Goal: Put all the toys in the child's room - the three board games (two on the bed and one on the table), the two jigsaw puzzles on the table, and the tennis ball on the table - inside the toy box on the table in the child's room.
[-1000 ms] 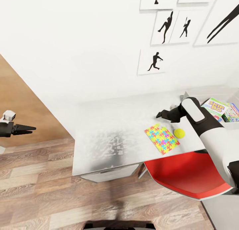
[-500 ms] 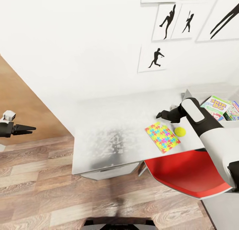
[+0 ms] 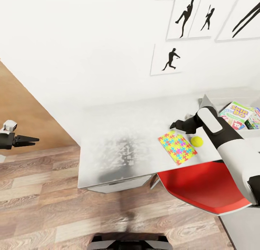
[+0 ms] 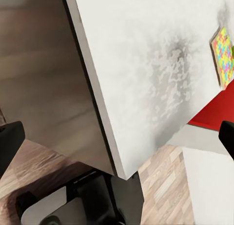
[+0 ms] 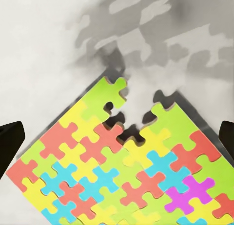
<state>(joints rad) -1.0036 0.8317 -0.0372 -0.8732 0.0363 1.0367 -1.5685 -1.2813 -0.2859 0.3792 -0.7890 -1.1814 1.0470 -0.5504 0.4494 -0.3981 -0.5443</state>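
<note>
Your view drifted slightly while your right tool (image 3: pixel 173 125), jaws apart and empty, stayed poised above the jigsaw puzzle (image 3: pixel 177 147) on the surface (image 3: pixel 119 149) beside the tennis ball (image 3: pixel 196 141), neither picked up.

Bright, even simulator light; a mottled grey shadow blotches the table (image 3: pixel 119 149); both wrist views look soft.

The right arm (image 3: pixel 231 145) reaches from 4 o'clock toward centre, elbow bent, with the right gripper (image 3: pixel 173 125) pointing to 9 o'clock, its fingers (image 5: pixel 9 144) spread wide. The left gripper (image 3: pixel 34 138) sits at 9 o'clock, pointing to 3 o'clock, fingers spread apart.
</note>
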